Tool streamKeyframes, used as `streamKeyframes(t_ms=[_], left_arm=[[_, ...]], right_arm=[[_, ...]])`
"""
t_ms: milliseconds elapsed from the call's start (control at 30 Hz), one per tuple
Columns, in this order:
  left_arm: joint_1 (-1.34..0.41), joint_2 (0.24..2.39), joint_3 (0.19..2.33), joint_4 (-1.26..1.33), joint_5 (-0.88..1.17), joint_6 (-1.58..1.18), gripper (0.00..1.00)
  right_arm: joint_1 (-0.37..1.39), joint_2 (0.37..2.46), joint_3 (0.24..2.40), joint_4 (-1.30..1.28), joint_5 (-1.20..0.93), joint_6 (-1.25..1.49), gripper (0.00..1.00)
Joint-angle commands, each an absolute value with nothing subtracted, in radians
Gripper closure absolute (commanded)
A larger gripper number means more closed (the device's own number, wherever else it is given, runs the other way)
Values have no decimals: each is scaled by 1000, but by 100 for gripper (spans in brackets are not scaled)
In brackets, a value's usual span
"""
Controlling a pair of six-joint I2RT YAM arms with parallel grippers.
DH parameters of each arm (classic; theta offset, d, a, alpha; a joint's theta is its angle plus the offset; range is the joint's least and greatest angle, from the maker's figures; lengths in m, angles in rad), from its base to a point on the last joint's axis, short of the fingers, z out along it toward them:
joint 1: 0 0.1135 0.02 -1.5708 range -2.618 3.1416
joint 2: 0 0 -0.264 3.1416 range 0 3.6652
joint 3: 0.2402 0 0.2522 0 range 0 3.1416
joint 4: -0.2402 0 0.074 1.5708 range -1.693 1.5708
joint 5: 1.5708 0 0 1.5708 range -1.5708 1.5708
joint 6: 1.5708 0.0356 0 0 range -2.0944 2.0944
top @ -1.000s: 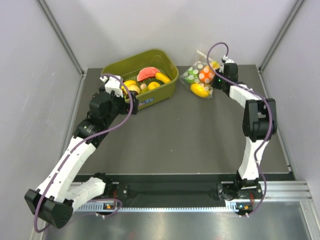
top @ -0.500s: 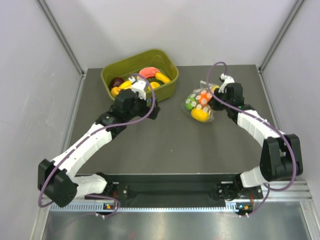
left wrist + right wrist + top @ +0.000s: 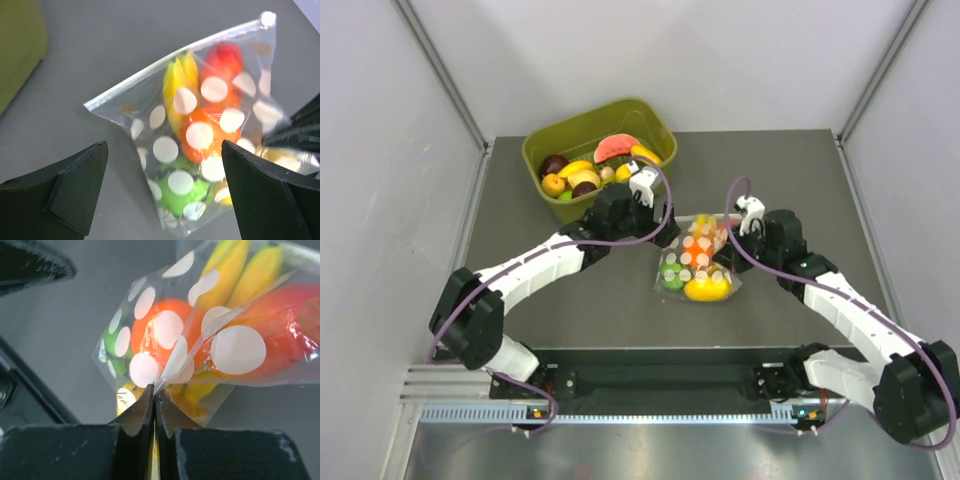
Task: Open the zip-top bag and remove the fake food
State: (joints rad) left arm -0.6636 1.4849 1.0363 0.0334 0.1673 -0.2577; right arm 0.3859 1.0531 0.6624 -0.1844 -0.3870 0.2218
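The zip-top bag (image 3: 695,265) is at the table's middle, its zip strip (image 3: 165,67) closed. Through the clear dotted plastic the fake food shows: a red piece (image 3: 226,56), a yellow banana bunch (image 3: 176,82), an orange piece (image 3: 207,131) and a round green piece (image 3: 177,187). My right gripper (image 3: 155,389) is shut on a fold of the bag's plastic at its right side (image 3: 732,245). My left gripper (image 3: 164,165) is open just left of the bag (image 3: 665,232), its wide-apart fingers hovering by the bag's left edge without touching it.
An olive-green tub (image 3: 542,150) stands at the back left, holding several toy fruits, among them a pink watermelon slice (image 3: 617,147) and a dark purple fruit (image 3: 554,164). Grey walls close in both sides and the back. The arms' base rail (image 3: 660,385) runs along the near edge.
My right gripper has dragged the bag from the back right toward the table's middle. My left arm has swung from the tub over to the bag's left side, still open.
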Motion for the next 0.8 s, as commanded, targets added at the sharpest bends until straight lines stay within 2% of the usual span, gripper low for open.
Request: streamKeyframes(t_ms=[0,100,133,200,233,300,333,400,600,700,767], left_arm=[[-683,1503,1060,161,140,-233,1],[-687,1523,1046,202,146,-226,1],[-692,1541,1031,247,143,-227,1],[-696,1586,1013,274,140,-247,1],[-707,1601,990,302,121,-255,1],[-718,1635,944,343,114,-277,1],[-730,1643,924,401,106,-285,1],[-742,1666,894,442,103,-301,1],[-767,1713,896,431,61,-294,1],[-765,1717,881,446,75,-308,1],[-767,1717,874,448,83,-316,17]], right_arm=[[434,1019,634,-193,-549,181,100],[479,1019,626,-239,-545,182,96],[479,1022,636,-256,-526,198,81],[479,1014,669,-311,-447,202,63],[480,1005,679,-322,-416,206,42],[477,974,710,-331,-327,227,25],[476,954,719,-333,-295,238,20],[462,936,735,-327,-205,279,17],[403,853,689,-322,62,418,16],[391,804,648,-327,167,478,11],[379,781,631,-328,199,494,10]])
